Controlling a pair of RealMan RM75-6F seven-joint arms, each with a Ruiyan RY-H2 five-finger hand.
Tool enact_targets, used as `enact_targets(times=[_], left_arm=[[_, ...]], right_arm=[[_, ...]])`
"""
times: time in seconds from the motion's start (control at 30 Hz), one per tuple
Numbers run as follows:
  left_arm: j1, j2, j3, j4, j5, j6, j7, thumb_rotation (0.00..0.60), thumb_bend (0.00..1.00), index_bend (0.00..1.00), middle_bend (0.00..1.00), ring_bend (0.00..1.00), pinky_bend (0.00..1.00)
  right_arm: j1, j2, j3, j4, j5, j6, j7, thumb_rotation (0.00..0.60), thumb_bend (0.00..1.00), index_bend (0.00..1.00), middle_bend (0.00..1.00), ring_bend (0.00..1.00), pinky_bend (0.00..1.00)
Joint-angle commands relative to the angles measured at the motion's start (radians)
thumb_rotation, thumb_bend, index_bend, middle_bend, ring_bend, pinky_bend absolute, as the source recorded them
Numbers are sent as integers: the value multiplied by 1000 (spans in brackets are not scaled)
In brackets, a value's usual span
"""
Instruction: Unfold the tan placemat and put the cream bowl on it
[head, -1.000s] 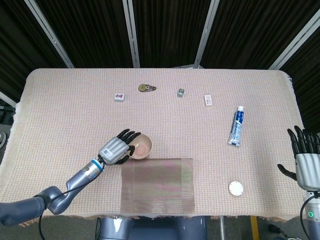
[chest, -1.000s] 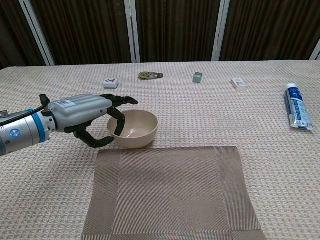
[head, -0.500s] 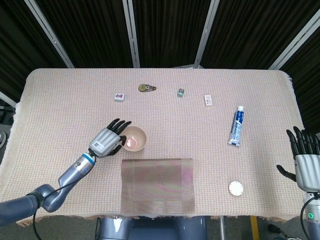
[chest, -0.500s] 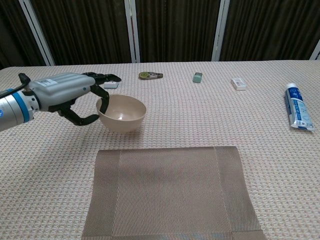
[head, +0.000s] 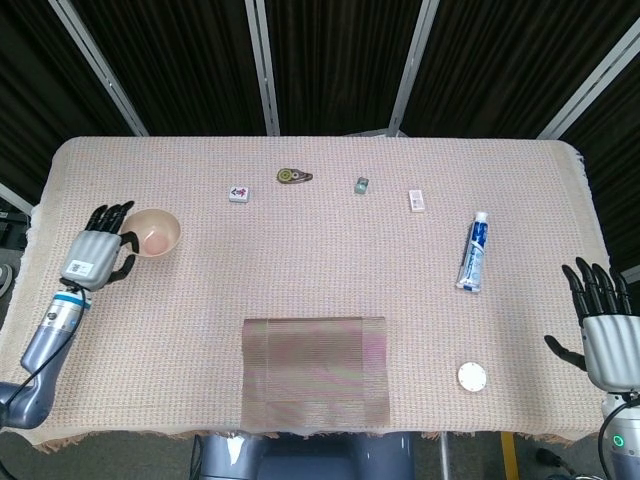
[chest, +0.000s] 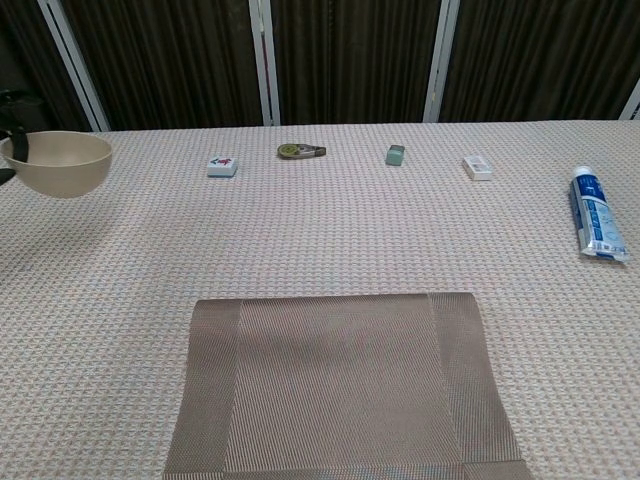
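The tan placemat (head: 315, 370) (chest: 335, 385) lies flat at the table's front edge, a darker band down each side. The cream bowl (head: 152, 232) (chest: 60, 160) is far off to the left, held a little above the cloth. My left hand (head: 95, 250) grips it by the rim, with fingers over the near-left edge. In the chest view only a dark sliver of the left hand's fingers (chest: 8, 150) shows at the frame's edge. My right hand (head: 605, 320) hovers over the table's right edge, fingers spread, holding nothing.
Along the back lie a mahjong tile (head: 239, 193), a tape dispenser (head: 293, 176), a small green block (head: 361, 184) and a white box (head: 417, 201). A toothpaste tube (head: 474, 252) lies at the right, with a round white lid (head: 472, 377) near the front right.
My left hand has lifted the bowl from beside the mat's far left corner and carried it to the table's far left. The right hand has shifted slightly.
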Motion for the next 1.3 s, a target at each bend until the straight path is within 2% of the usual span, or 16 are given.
enact_targets(times=[0.03,0.4,0.47,0.5,0.6,0.63,0.7,0.87,1.0,1.1,1.3], left_arm=[[40,3,20,73,-22,-7,-76,600,500,613,0,0,0],[70,-87,37,236,-52,-50,-138,600,491,593,0,0,0],[71,-100,39,253,-50,-56,-143,600,408,493,0,0,0],[71,-104,40,257,-48,-56,-147,600,313,382,0,0,0],[73,-113,43,264,-34,-51,-176,600,123,105,0,0,0],[74,-112,45,262,-28,-47,-189,600,99,45,0,0,0],[79,-101,53,252,-2,-27,-220,600,89,2,0,0,0],[87,-44,78,182,116,90,-357,600,94,13,0,0,0],[91,8,119,88,265,246,-416,600,99,122,0,0,0],[87,48,162,-24,376,324,-406,600,104,198,0,0,0],[61,78,230,-212,506,330,-340,600,144,312,0,0,0]], right_arm=[[-1,2,-1,-5,-4,-1,-3,600,0,0,0,0,0],[-3,0,1,-5,-5,-13,-7,600,0,0,0,0,0],[-4,0,1,-5,-4,-14,-6,600,0,0,0,0,0],[-5,0,1,-5,-3,-16,-6,600,0,0,0,0,0],[-6,0,2,-4,-1,-18,-6,600,0,0,0,0,0],[-6,0,1,-4,0,-19,-7,600,0,0,0,0,0],[-7,-1,1,-3,0,-21,-7,600,0,0,0,0,0],[-9,1,3,-7,-1,-21,-7,600,0,0,0,0,0],[-9,1,3,-9,-1,-24,-7,600,0,0,0,0,0],[-8,2,3,-13,-3,-27,-9,600,0,0,0,0,0],[-10,2,3,-16,-10,-26,-11,600,0,0,0,0,0]])
